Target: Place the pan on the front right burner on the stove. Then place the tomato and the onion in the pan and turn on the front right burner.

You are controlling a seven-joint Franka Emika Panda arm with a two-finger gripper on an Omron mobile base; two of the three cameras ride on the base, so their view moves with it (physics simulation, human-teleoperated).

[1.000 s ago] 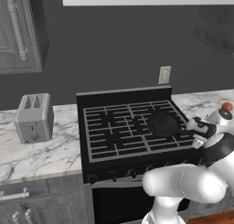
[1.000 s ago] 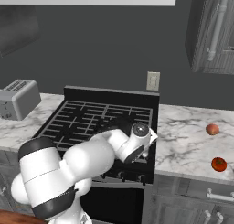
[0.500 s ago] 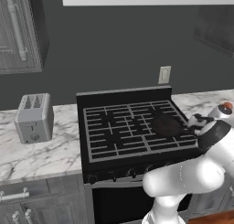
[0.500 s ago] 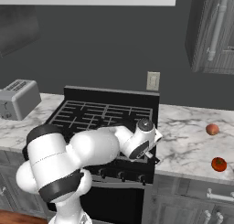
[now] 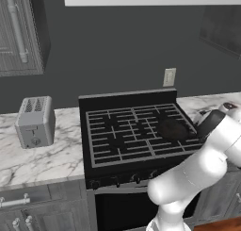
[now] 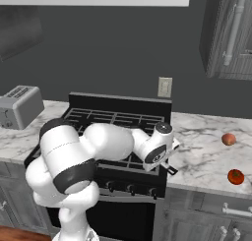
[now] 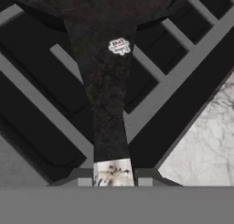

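A black pan sits on the grates of the stove, over its right half and toward the front, placed there because the front right burner must carry it before any food goes in. The robot's claw, at the stove's right edge, is pressed tight on the tip of the pan's long handle, which runs away from the fingers toward the dark bowl. That end grip seems chosen to keep the arm clear of the grates while it steers the pan into position; whether the pan is centred on the burner is hard to tell.

On the marble surface right of the stove, well apart from the pan, wait the onion, farther back, and the tomato, nearer the front edge. Neither has been moved toward the stove, and the knobs on its front look untouched. A toaster stands on the surface left of the stove.
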